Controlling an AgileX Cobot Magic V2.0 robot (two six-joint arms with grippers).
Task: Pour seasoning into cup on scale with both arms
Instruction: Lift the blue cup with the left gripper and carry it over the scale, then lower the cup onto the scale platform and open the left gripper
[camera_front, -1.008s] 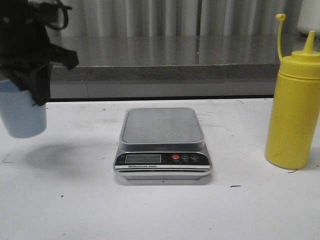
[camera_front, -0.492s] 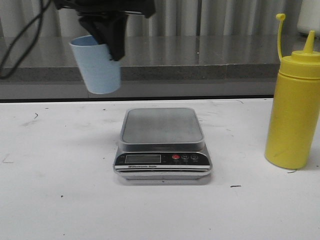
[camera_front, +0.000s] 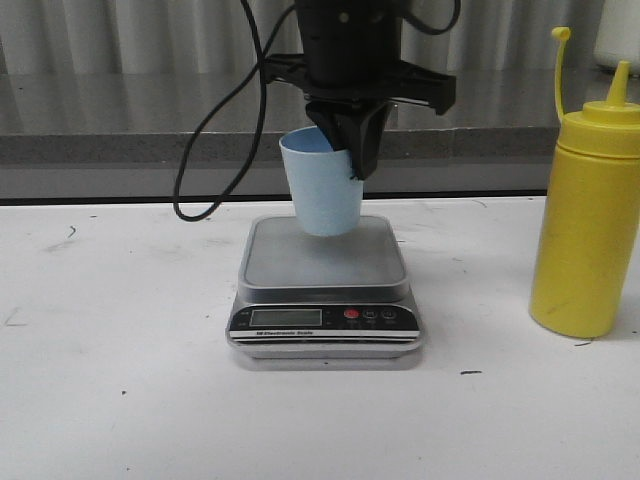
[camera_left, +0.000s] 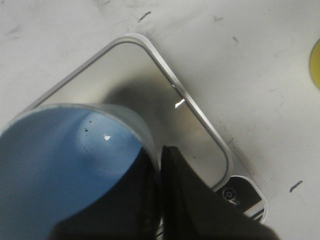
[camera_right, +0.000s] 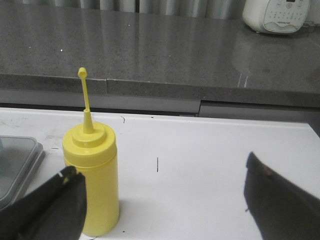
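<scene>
Here the left gripper (camera_front: 352, 150), at upper centre of the front view, pinches the rim of the cup (camera_front: 322, 183), one finger (camera_left: 195, 200) outside the wall. The cup hangs tilted above the scale (camera_front: 325, 285) platform at centre frame; whether its base touches cannot be told. The bottle (camera_front: 588, 225) stands upright at the right edge, well apart from the scale. The right gripper (camera_right: 165, 200) is spread wide, holding nothing, with the bottle near one finger.

Bench (camera_front: 120, 400) — white top, scuffed with small dark marks. Resting directly on it: scale (camera_front: 326, 290), centre, display panel facing the camera; yellow squeeze bottle (camera_front: 586, 220), upright, well to the right of the scale — cap strap standing up.
</scene>
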